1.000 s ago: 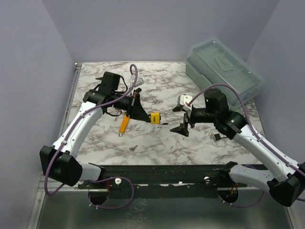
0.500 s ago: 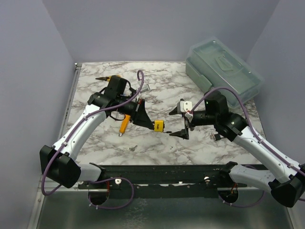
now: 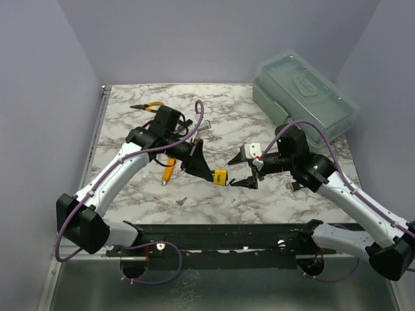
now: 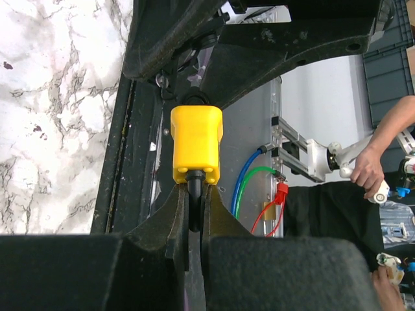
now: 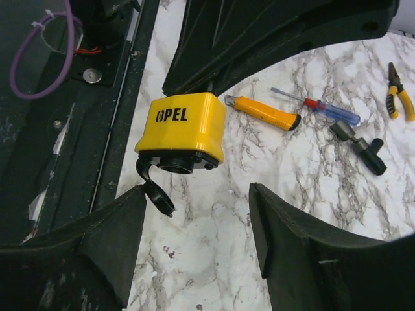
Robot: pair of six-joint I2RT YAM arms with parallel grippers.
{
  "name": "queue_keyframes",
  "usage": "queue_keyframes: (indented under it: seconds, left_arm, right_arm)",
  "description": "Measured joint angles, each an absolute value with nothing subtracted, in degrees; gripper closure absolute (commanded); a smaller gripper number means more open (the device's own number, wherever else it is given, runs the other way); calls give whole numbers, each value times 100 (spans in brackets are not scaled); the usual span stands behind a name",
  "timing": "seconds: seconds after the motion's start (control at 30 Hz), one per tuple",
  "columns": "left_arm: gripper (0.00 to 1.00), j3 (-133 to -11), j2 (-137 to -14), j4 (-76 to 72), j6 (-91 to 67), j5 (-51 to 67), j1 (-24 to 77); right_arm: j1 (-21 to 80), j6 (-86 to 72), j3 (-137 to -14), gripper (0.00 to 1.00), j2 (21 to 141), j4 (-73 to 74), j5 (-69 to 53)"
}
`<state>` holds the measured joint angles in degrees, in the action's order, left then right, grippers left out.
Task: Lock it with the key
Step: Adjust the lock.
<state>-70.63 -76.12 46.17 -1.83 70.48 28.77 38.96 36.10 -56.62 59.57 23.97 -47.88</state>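
Note:
A yellow padlock (image 3: 221,176) marked OPEL hangs above the table, near its front middle. My left gripper (image 3: 209,170) is shut on its black shackle; the left wrist view shows the yellow body (image 4: 196,146) just beyond the fingertips of that gripper (image 4: 192,193). My right gripper (image 3: 241,170) is open and empty, just right of the lock. In the right wrist view the lock (image 5: 185,126) faces me keyhole end first, its black dust cap (image 5: 157,194) hanging open by the left finger of the open gripper (image 5: 198,201). I cannot make out a key for certain.
A clear plastic box (image 3: 305,97) stands at the back right. Yellow pliers (image 3: 148,107), a yellow-handled tool (image 3: 168,170), a red and blue screwdriver (image 5: 324,110) and a small black and grey piece (image 5: 356,139) lie on the marble behind the left arm.
My left gripper has carried the padlock to the right and nearer the front edge. My right gripper has moved slightly toward the front edge, still open.

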Motion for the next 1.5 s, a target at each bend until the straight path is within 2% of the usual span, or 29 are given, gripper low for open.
queue_keyframes:
  seconds: [0.33,1.07,1.5]
  left_arm:
    - [100,-7063,-7760,4598,-119,7041,3085]
    - [100,-7065,-7905,4595,115,7028,3256]
    - [100,-7083,-7985,4626,180,6997,3312]
  right_arm:
    - [3944,4040,-5704,46,5981,2731,-5037]
    - [3968,5413,-5957,52,6123,3653,-5190]
    - [3964,5478,-6029,57,6226,3750,-5190]
